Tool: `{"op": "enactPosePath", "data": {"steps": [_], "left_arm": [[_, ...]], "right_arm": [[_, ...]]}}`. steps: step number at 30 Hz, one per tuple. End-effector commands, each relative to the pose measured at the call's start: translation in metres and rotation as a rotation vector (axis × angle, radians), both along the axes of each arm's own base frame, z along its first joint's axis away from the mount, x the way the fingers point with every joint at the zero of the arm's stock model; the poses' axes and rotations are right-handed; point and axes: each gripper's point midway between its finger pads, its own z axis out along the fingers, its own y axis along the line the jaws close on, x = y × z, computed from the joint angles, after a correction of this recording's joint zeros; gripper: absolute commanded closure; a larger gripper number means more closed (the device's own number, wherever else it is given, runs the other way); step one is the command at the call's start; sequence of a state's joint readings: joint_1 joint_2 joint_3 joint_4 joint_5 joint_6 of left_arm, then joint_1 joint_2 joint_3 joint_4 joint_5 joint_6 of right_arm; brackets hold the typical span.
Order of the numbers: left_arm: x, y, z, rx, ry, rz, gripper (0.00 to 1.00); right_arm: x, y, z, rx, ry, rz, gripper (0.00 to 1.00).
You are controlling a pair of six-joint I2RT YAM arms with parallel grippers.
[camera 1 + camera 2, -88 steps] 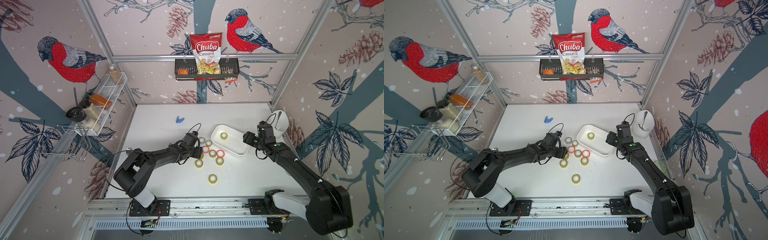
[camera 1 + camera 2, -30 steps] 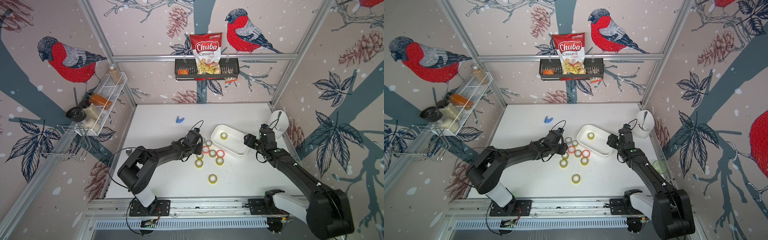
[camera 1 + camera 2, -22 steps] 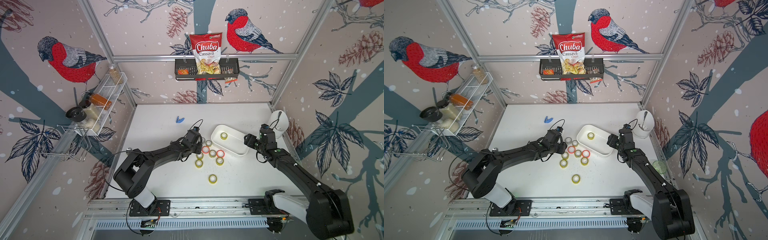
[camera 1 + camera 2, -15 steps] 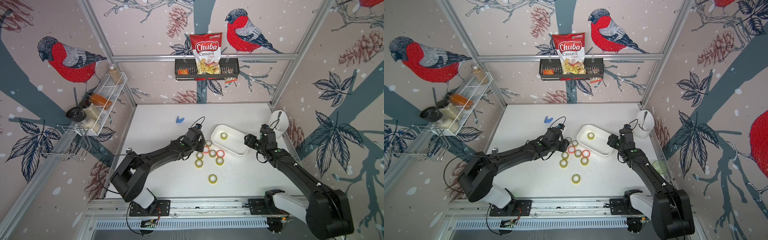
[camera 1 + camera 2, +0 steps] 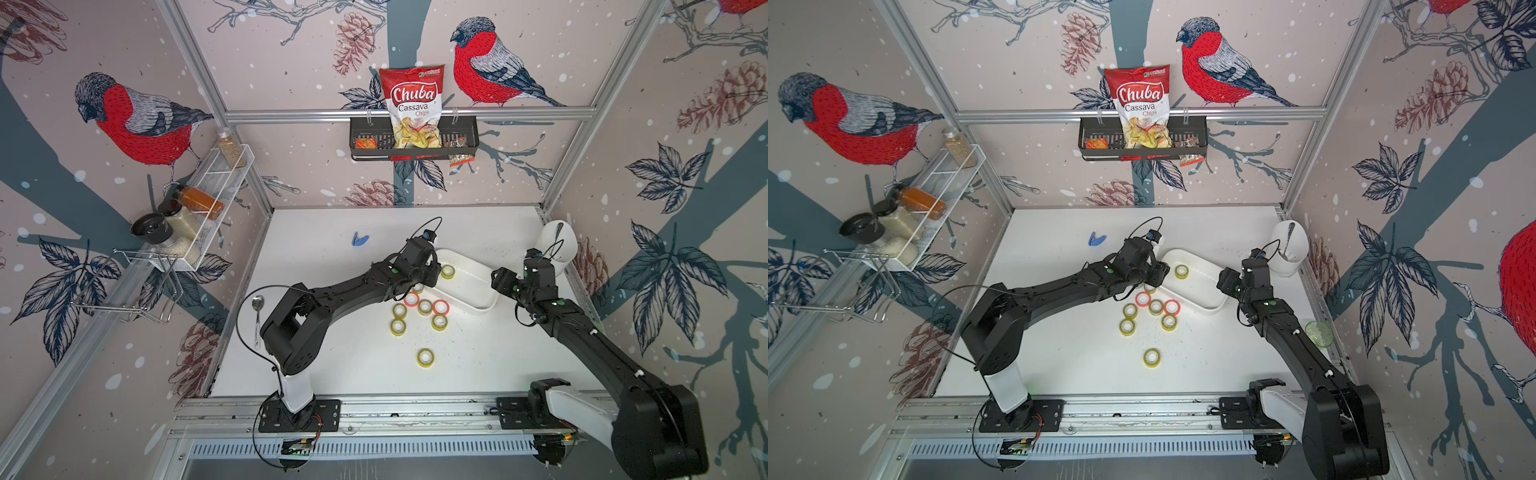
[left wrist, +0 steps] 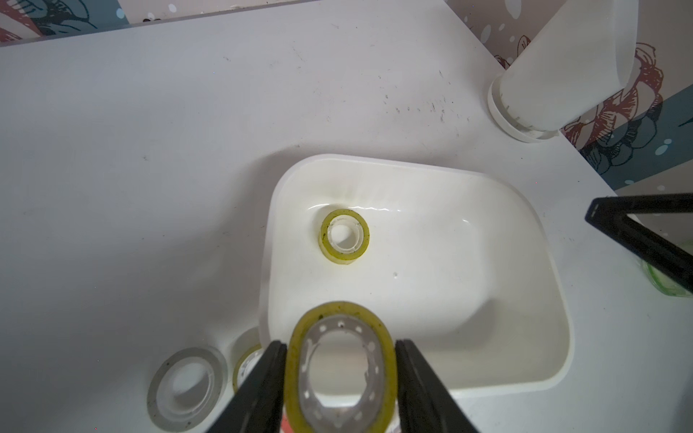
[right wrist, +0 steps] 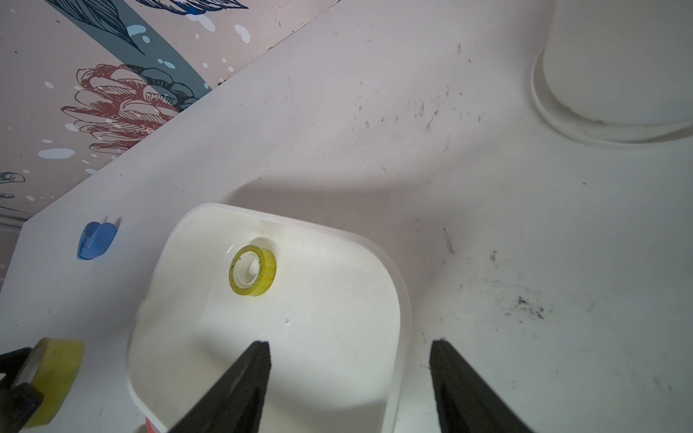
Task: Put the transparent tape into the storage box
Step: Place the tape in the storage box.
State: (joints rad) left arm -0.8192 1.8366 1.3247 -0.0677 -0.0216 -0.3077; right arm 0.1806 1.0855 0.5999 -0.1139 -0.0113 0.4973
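Observation:
My left gripper point(image 6: 340, 346) is shut on a yellowish transparent tape point(image 6: 296, 375), its ring squeezed into an oval between the black fingers. The roll hangs over the near-left rim of the storage box point(image 6: 431, 270), a shallow white bin. In both top views the left gripper point(image 5: 428, 274) point(image 5: 1160, 272) is at the box's left end point(image 5: 473, 278). One more tape roll point(image 6: 344, 236) point(image 7: 252, 270) lies flat inside the box. My right gripper point(image 7: 348, 346) point(image 5: 500, 280) stands open and empty over the box's right end.
Several loose tape rolls point(image 5: 424, 307), two of them red-rimmed point(image 5: 440, 307), lie in front of the box, and one lies alone point(image 5: 426, 357) nearer the front. A tall white holder point(image 5: 557, 245) stands at the back right. A blue clip point(image 5: 359, 239) and a spoon point(image 5: 257, 307) lie to the left.
My left arm has risen from the cluster of rolls and moved right toward the box with the tape in its jaws. The right arm has barely moved.

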Motion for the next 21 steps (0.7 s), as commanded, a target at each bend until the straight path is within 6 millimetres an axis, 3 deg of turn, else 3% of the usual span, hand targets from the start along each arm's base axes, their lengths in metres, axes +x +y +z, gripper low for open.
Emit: {"op": "enactPosePath", "data": {"steps": [1,10,21], "left_arm": [[0.005,-0.025,0.005,-0.024,-0.030,-0.051,0.51],[0.029,-0.054,-0.023,0.015,-0.045,-0.057,0.50],[0.060,-0.055,-0.052,0.160,-0.107,-0.010,0.50]], "right_arm": [[0.001,0.001,0.002,0.015,-0.009,0.004,0.28],[-0.001,0.001,0.004,0.027,-0.017,0.008,0.28],[-0.002,0.001,0.007,0.040,-0.026,0.011,0.28]]}}
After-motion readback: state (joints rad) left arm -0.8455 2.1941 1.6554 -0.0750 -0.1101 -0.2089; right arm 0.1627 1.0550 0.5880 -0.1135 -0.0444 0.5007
